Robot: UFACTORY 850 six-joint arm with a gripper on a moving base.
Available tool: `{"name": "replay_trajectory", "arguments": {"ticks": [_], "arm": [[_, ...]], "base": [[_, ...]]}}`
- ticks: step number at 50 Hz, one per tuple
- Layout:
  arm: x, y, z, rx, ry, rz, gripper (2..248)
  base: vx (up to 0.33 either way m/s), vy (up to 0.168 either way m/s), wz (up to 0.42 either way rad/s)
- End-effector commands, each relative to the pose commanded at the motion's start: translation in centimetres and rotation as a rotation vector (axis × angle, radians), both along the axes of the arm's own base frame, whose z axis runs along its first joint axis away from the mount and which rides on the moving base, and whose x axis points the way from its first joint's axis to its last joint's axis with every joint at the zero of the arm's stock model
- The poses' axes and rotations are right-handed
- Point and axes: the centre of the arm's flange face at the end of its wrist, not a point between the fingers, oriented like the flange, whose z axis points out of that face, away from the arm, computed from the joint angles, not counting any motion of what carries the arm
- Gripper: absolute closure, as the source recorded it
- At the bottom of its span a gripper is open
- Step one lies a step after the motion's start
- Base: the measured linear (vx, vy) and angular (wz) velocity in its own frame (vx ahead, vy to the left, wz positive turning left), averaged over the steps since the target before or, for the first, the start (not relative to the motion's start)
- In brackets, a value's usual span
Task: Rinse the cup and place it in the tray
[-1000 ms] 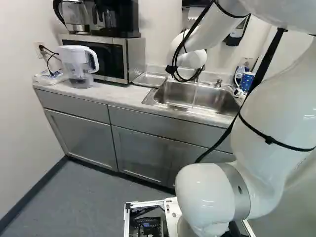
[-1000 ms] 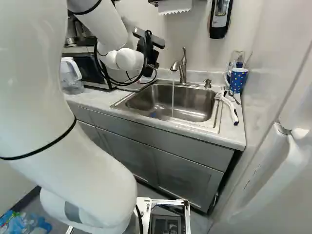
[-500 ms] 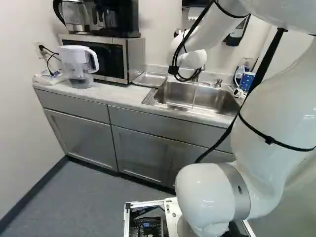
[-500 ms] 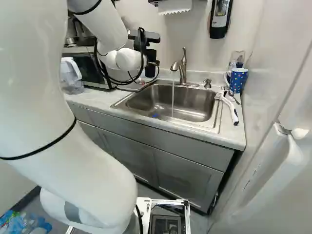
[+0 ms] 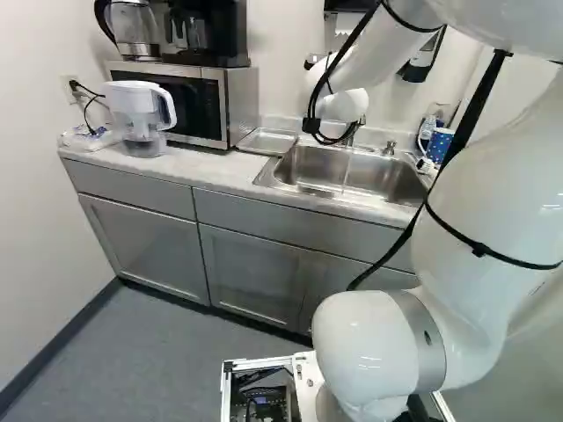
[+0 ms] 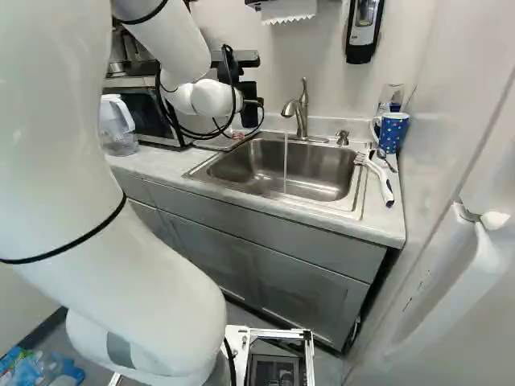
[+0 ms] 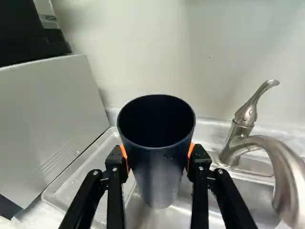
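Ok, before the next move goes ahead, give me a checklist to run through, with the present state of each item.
1. Gripper shut on the cup: ok, the orange pads touch it from two sides.
2. Cup's mouth facing up: ok.
3. Cup rinsed inside: cannot tell, its inside is too dark.
4. Water off: not ok, a stream falls from the faucet into the sink.
5. Tray in place: ok, on the counter between microwave and sink.
6. Cup squarely over the tray: not ok, it is off to the side, toward the faucet.
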Motion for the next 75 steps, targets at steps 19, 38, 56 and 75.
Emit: {"name": "replay_trajectory", "arguments": {"ticks": [19, 38, 56, 75], "arm": [[2.6, 2.1, 0.0, 0.0, -0.001, 0.043, 125], [5.0, 4.7, -0.1, 0.0, -0.004, 0.09, 125], [7.1, 7.5, -0.3, 0.0, -0.016, 0.136, 125], [8.6, 8.9, -1.7, 0.0, -0.056, 0.157, 125]], "base": [[0.0, 0.0, 0.0], [0.0, 0.0, 0.0], [0.0, 0.0, 0.0], [0.0, 0.0, 0.0]]}}
